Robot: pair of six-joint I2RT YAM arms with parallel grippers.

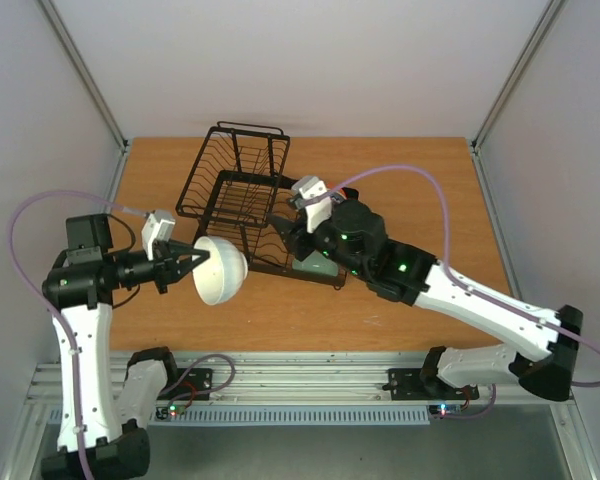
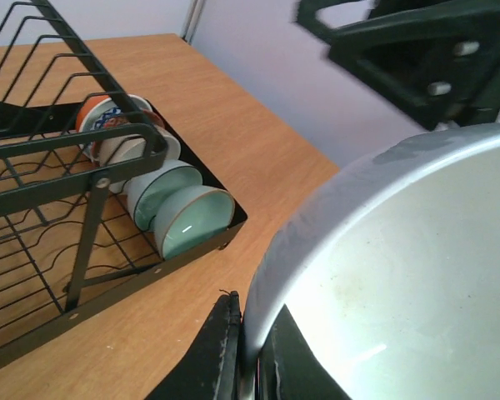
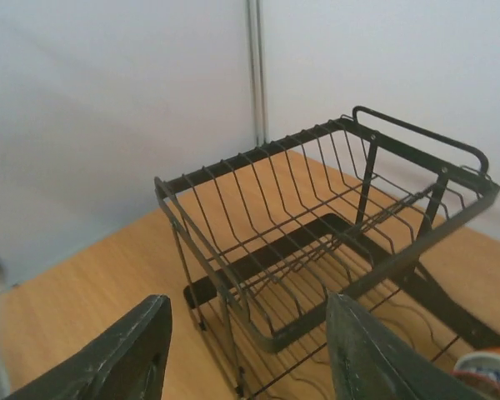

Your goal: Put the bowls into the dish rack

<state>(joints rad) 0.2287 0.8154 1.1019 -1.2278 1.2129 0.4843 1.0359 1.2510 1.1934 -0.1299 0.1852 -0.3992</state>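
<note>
So, left gripper (image 1: 185,262) is pinching a white bowl (image 1: 220,270) by the rim, up off the surface (image 1: 400,170), not racked yet. Past it, right gripper (image 3: 248,307) hangs spread and empty over the dish rack (image 1: 235,185), with a row of bowls (image 2: 171,200) already loaded just below it.

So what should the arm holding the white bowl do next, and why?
Probably hold the white bowl out for the right gripper to take. The left jaws are shut on its rim, holding it beside the rack and not in it, while four other bowls already stand in the rack's lower tray. The right jaws hang open over the rack, so go slowly.
</note>
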